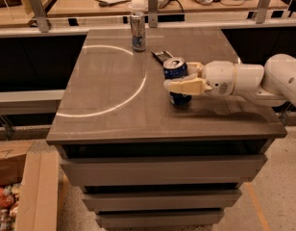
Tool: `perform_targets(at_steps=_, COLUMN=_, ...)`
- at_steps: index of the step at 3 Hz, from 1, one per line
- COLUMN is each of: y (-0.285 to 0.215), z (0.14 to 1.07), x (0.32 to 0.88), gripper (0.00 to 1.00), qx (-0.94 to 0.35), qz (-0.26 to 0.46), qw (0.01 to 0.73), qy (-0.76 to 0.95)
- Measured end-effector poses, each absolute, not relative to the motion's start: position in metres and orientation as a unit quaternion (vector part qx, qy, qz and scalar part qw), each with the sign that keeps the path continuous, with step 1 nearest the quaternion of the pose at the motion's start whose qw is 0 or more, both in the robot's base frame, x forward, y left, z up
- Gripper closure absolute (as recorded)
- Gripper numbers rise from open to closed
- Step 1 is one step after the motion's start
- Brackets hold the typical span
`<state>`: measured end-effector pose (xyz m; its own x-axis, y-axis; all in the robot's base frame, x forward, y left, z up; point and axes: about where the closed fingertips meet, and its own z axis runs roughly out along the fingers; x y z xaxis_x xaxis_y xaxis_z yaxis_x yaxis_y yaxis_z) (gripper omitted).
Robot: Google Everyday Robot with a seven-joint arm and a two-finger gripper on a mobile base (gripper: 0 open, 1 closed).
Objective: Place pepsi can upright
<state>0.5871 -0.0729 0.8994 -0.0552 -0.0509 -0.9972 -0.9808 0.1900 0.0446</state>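
The pepsi can (176,71) is dark blue with a silver top and stands nearly upright, its top leaning slightly left. It is right of the middle of the grey tabletop (109,105). Its base is at the table surface or just above; I cannot tell which. My gripper (180,83) reaches in from the right on a white arm (249,81). It is opening around the can's middle, with one tan finger (186,86) across the can's front.
A taller slim silver-and-blue can (137,31) stands at the back of the table. A dark flat object (162,56) lies just behind the pepsi can. A white arc is marked on the tabletop's left half. Cluttered desks stand behind a railing. Cardboard boxes sit on the floor at the lower left.
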Motion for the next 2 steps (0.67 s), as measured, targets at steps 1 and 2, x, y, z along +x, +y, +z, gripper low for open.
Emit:
perform_targets(at_steps=1, y=-0.0742, z=0.8927, x=0.5857, gripper=0.42, qx=-0.444, qz=0.452, qw=0.521, qy=0.572)
perform_targets(at_steps=2, y=-0.0833, z=0.8902, x=0.5835, gripper=0.18, qx=-0.439, qz=0.448, qw=0.524, qy=0.575)
